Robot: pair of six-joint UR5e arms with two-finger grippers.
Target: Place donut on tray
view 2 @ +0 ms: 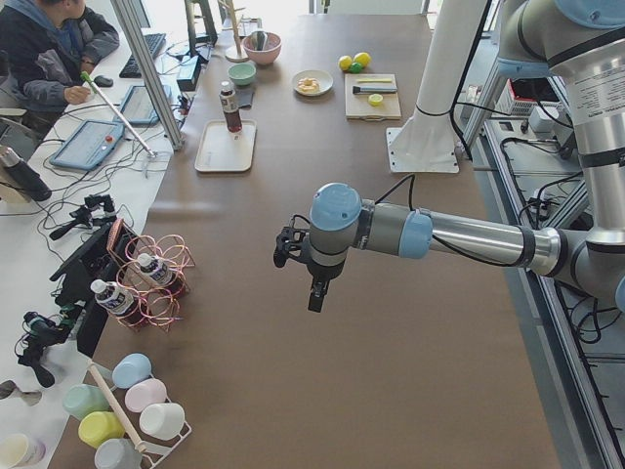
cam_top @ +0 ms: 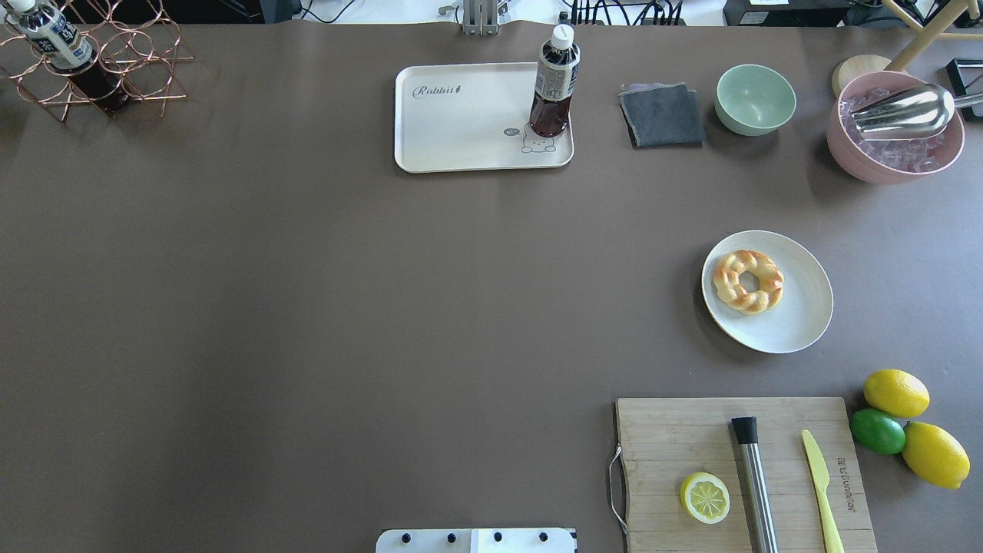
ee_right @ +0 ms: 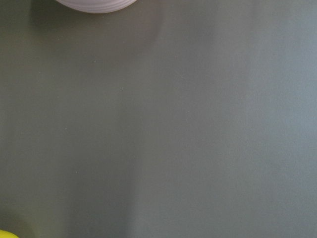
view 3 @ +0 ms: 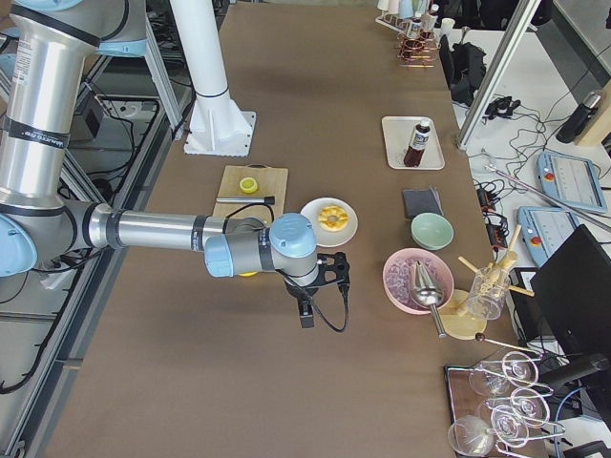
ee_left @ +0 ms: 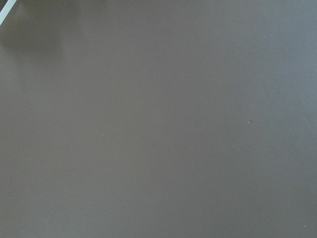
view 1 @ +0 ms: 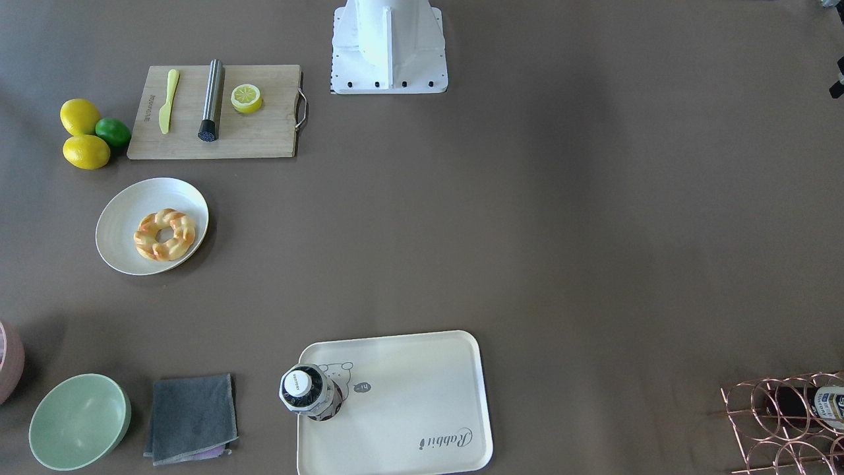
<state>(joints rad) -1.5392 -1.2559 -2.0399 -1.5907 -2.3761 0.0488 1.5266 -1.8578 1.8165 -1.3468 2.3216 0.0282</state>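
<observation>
The donut (view 1: 165,234), a twisted golden ring, lies on a round white plate (view 1: 122,224) on the robot's right side; it also shows in the overhead view (cam_top: 749,281). The cream tray (view 1: 409,409) with "Rabbit" script sits at the far edge (cam_top: 461,123), with a dark drink bottle (cam_top: 553,84) standing on its corner. My left gripper (view 2: 316,293) shows only in the exterior left view, hanging over bare table. My right gripper (view 3: 305,311) shows only in the exterior right view, near the plate. Both are open.
A wooden cutting board (cam_top: 676,430) holds a lemon half (cam_top: 705,497), a steel tool and a yellow knife. Lemons and a lime (cam_top: 878,431) lie beside it. A grey cloth (cam_top: 662,115), a green bowl (cam_top: 756,98), a pink ice bowl (cam_top: 895,127) and a wire rack (cam_top: 92,69) line the far edge.
</observation>
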